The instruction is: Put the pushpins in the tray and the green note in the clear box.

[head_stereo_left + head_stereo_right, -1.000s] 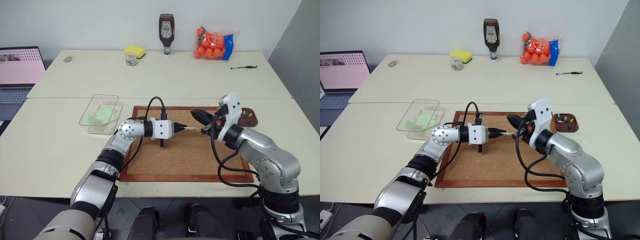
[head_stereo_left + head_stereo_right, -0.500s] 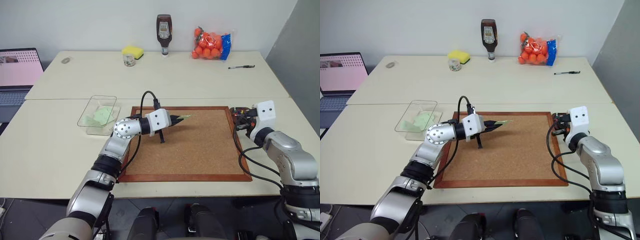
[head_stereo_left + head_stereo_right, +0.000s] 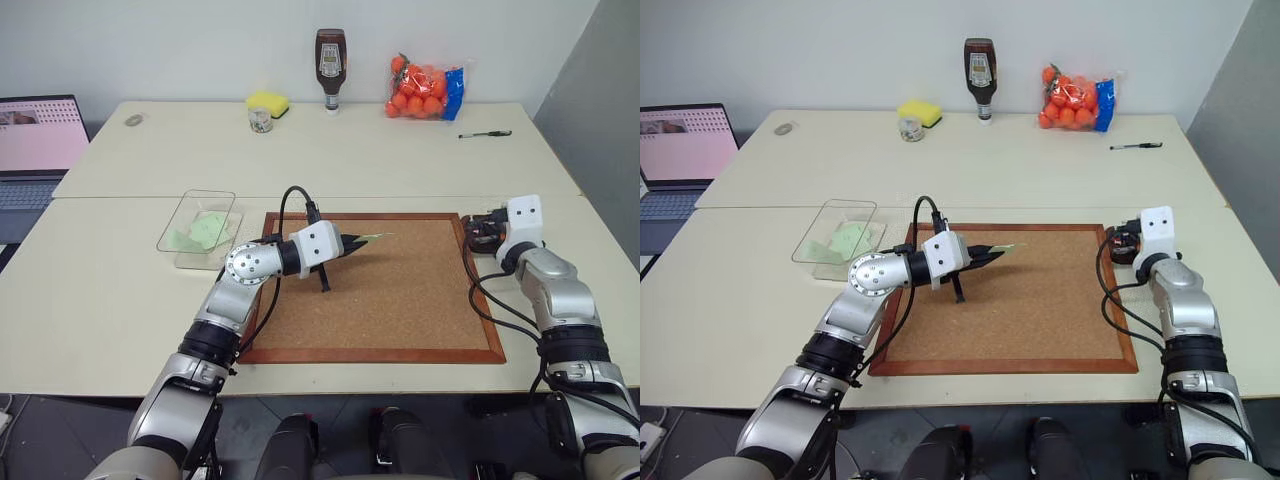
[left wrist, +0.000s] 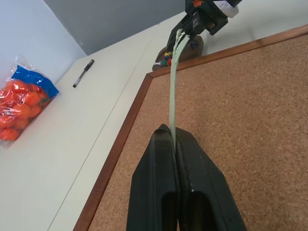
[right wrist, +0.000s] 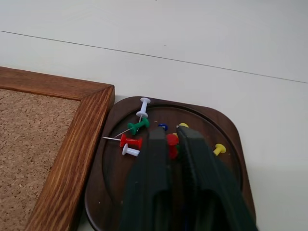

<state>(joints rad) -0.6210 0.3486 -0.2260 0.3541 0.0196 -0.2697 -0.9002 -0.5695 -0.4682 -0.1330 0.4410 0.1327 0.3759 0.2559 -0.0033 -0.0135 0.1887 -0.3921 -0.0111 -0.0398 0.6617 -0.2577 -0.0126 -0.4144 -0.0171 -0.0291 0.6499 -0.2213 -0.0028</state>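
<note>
Edgewise, thin pale green note (image 4: 173,82) in clenched left end effector (image 4: 174,132); right end effector (image 5: 169,132) parted over tray (image 5: 226,126).

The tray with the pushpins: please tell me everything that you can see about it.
The tray is a small, shallow, dark reddish-brown dish with rounded corners; it looks like wood. It lies flat on the pale table, close beside the corkboard's wooden frame. Several pushpins lie loose inside: white, green, red, yellow and blue. The right gripper hangs just above it, its fingers slightly parted around a red pin.
</note>
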